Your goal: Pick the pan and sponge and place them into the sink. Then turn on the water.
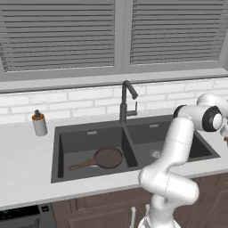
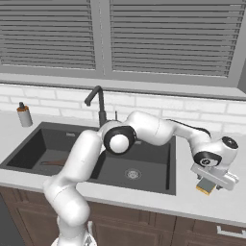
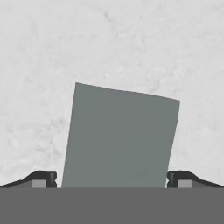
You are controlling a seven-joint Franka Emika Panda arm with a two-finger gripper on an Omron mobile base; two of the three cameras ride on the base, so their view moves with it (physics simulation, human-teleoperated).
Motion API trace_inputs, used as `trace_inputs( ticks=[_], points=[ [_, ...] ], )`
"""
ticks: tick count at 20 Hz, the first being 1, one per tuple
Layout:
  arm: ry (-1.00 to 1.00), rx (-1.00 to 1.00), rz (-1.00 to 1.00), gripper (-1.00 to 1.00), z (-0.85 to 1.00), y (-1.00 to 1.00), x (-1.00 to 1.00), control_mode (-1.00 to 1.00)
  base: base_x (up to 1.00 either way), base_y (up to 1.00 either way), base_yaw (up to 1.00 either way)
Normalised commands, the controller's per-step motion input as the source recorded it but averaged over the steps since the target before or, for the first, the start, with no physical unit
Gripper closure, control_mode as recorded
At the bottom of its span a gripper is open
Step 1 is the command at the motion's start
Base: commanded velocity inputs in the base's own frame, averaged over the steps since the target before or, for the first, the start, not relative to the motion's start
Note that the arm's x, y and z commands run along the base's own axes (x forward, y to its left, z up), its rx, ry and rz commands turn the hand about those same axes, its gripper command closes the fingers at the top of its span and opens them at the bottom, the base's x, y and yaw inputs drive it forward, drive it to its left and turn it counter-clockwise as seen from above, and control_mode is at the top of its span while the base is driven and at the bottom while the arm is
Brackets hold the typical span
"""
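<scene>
A: Where is the gripper (image 3: 112, 179) and how does it stand?

B: It hangs low over the counter (image 2: 202, 204), right of the sink (image 2: 144, 185). In the hand view its two dark fingertips (image 3: 43, 178) sit at the bottom, spread as wide as they go, one on each side of the sponge (image 3: 120, 138). The jaws are open and grip nothing.

A: Do the tips touch the sponge?

B: They stand just beside its two sides. I cannot tell whether there is contact. The sponge's grey-green top faces the camera, slightly turned against the line of the fingers.

A: And from the base?

B: In the right base view the hand is directly above the sponge, near the counter's front edge. A corner of the sponge peeks out below the hand, grey-green on top and yellow-orange on the side. The sponge lies flat on the counter, outside the sink.

A: Where is the pan (image 1: 108, 157)?

B: In the sink's left basin. It lies flat on the basin floor towards the divider, its handle reaching out towards the basin's front left corner.

A: The right basin?

B: Its round metal drain (image 2: 133, 174) shows on the floor. The arm crosses in front of part of it.

A: The faucet (image 1: 126, 101)?

B: It stands upright at the sink's back edge, behind the divider. Its spout curves forward.

A: Anything else on the counter?

B: A small grey bottle (image 1: 39, 123) with a brown top stands upright by the back wall, left of the sink's back left corner.
</scene>
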Motion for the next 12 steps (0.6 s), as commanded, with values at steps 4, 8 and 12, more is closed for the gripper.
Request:
trace_inputs(
  ticks=[4,8,12],
  points=[
    [0.02,0.0,-0.18,-1.0,-0.23,0.34,0.18,-1.0,0.0,0.0,0.0],
    [0.06,-0.03,-0.18,1.0,-0.45,0.56,0.02,-1.0,0.0,0.0,0.0],
    [0.13,-0.09,-0.18,1.0,-0.69,0.72,0.01,-1.0,0.0,0.0,0.0]
  ],
)
